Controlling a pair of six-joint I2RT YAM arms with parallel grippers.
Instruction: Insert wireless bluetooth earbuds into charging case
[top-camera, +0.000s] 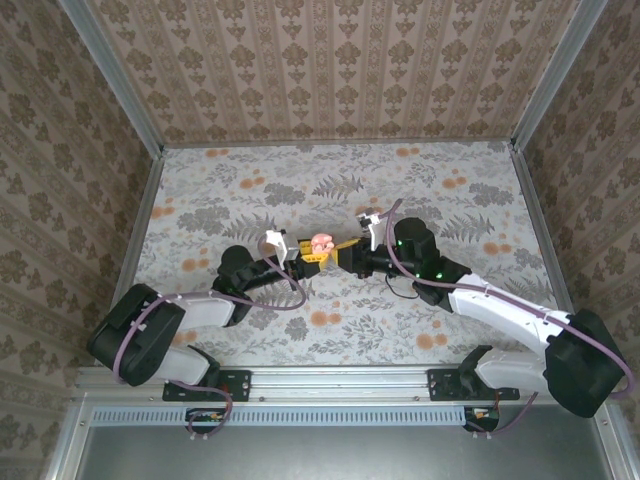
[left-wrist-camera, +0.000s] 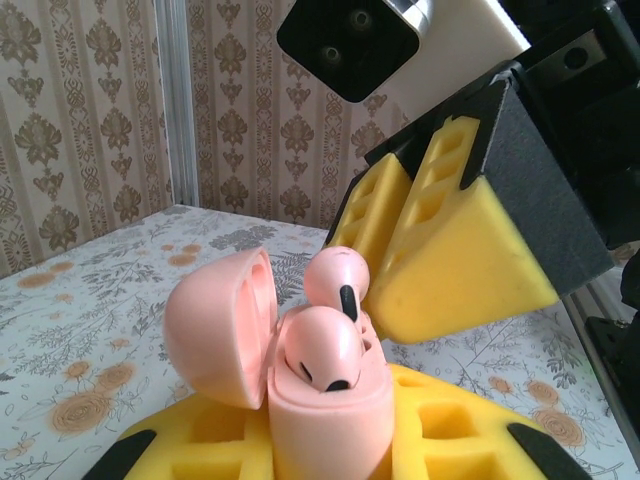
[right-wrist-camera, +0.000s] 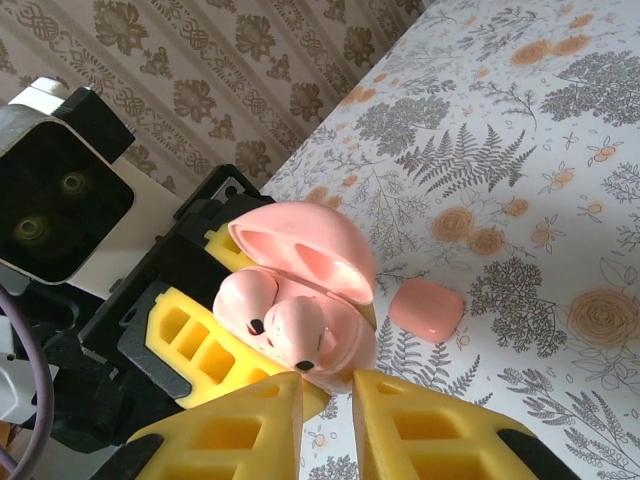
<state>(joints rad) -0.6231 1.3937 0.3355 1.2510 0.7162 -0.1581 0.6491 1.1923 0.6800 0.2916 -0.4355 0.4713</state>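
Observation:
The coral-pink charging case stands upright between the yellow pads of my left gripper, which is shut on it. Its lid is swung open to the far side. Both earbuds rest in the case: the near one sits low, while the far one stands higher. My right gripper hovers just off the case with a narrow gap between its fingers and nothing in it; one tip is next to the taller earbud. From above, both grippers meet at the case mid-table.
A small flat pink rounded piece lies on the floral tabletop just beyond the case. Wallpapered walls and metal rails enclose the table on three sides.

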